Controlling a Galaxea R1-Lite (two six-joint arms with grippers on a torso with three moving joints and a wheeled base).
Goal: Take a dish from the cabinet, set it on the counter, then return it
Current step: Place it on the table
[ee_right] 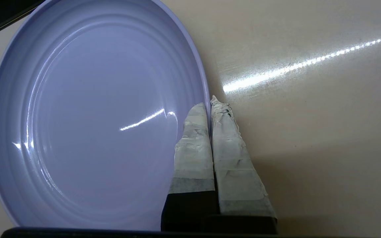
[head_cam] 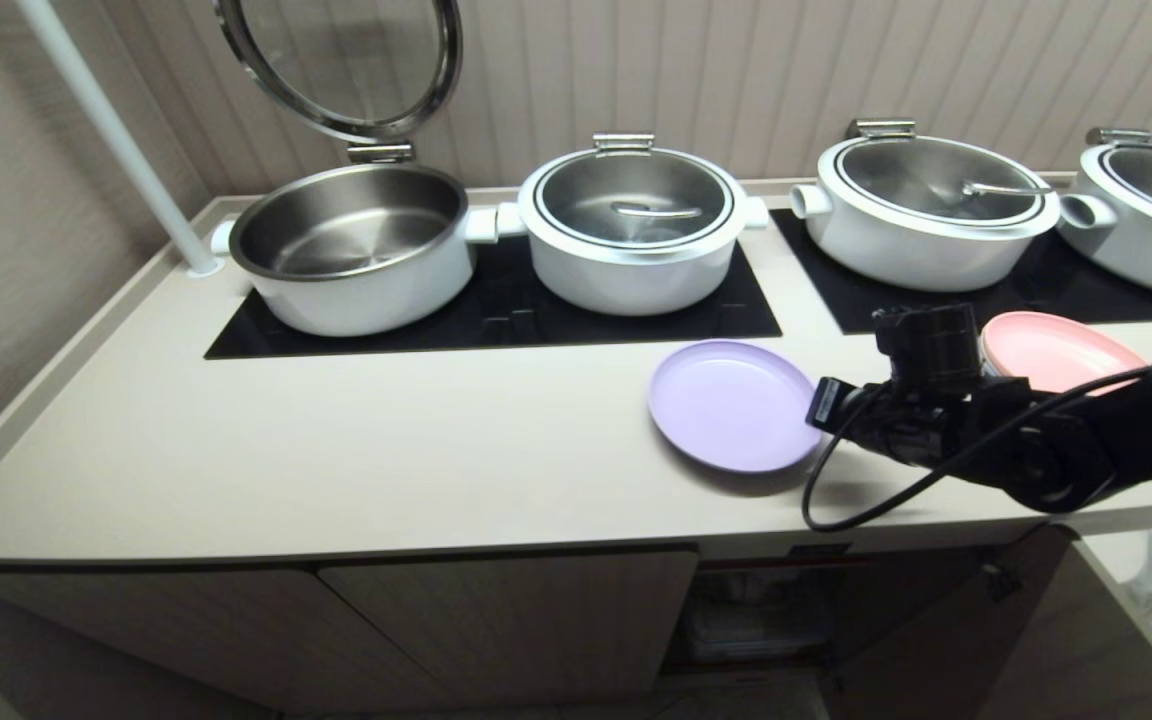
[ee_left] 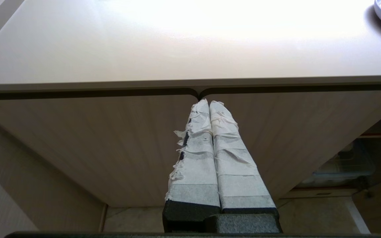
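The round, matte lavender dish [head_cam: 733, 404] lies flat near the smooth beige desk's [head_cam: 336, 440] front edge, with bare surface stretching leftward. The right hand [ee_right: 210, 104] pinches its low rim between taped fingers. The left hand [ee_left: 209, 104] is closed, before the cabinet [ee_left: 111, 138] doors.

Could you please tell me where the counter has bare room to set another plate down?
The counter is bare left of the lavender dish, in front of the hob panel. It is crowded at the right, around the right gripper and pink plate.
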